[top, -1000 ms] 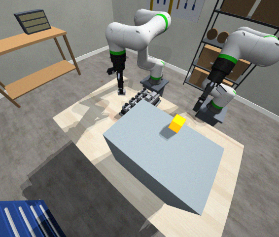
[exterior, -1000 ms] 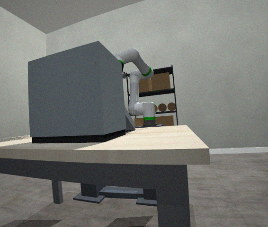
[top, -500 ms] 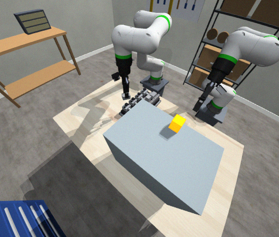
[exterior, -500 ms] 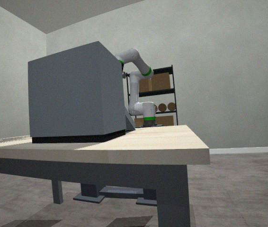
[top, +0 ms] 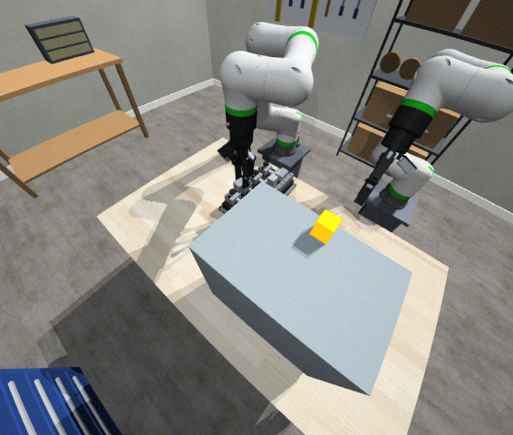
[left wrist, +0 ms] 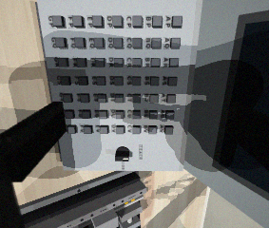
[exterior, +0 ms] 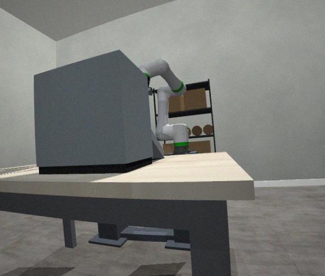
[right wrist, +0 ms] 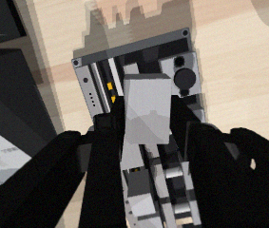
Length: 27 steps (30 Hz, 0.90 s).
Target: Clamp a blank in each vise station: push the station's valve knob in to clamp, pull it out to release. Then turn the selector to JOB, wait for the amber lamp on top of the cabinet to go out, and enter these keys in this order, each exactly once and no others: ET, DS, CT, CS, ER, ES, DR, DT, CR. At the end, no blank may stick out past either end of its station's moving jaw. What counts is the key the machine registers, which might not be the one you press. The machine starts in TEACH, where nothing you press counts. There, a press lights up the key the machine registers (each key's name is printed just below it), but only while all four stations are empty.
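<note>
My right gripper point(top: 246, 179) point(right wrist: 146, 109) is shut on a light grey blank point(right wrist: 146, 106), held over the vise fixture point(top: 290, 186) point(left wrist: 72, 201) point(right wrist: 129, 47). Whether the blank touches the station below is hidden. A dark round knob point(right wrist: 184, 78) is beside the blank's far end. Another grey block point(right wrist: 141, 187) sits further down the fixture. My left gripper point(top: 365, 192) is open beside the cabinet; one finger shows in the left wrist view. That view shows the key panel point(left wrist: 82, 159) with unlit keys and the black selector point(left wrist: 123, 153), whose pointing is unclear. The amber lamp point(top: 326, 227) glows.
The large grey cabinet point(top: 304, 275) point(exterior: 91, 118) stands on the wooden table point(top: 364, 407) point(exterior: 198, 172), next to the fixture. A dark screen point(left wrist: 262, 104) is beside the key panel. Shelving point(top: 369, 77) and a side bench point(top: 73, 65) stand away from the table.
</note>
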Motion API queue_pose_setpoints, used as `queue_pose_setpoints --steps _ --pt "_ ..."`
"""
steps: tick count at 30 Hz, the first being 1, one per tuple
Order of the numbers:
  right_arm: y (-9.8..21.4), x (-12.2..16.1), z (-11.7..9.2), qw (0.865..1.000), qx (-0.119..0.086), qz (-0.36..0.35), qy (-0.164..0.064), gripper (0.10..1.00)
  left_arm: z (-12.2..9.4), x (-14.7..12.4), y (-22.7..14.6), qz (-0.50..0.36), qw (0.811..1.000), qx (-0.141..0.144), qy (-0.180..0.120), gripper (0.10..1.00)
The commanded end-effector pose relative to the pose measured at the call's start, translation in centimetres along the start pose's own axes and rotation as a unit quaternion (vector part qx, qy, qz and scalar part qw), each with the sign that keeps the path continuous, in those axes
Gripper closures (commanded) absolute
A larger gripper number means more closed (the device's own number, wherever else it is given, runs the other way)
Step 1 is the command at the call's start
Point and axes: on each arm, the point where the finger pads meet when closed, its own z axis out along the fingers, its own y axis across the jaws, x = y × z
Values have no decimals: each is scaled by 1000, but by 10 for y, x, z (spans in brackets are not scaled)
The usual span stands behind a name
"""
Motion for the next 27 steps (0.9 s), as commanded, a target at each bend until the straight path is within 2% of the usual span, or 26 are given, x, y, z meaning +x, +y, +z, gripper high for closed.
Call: queue_pose_setpoints --steps 1,13,27 --pt "-7 -1 -1 1000 0 -20 0 999 -1 0 1 0 1000 -1 0 98" --pt "-36 -7 -1 995 0 -99 0 999 -1 0 1 0 1000 -1 0 98" --pt "-43 -9 0 993 0 -117 0 999 -1 0 1 0 1000 -1 0 98"
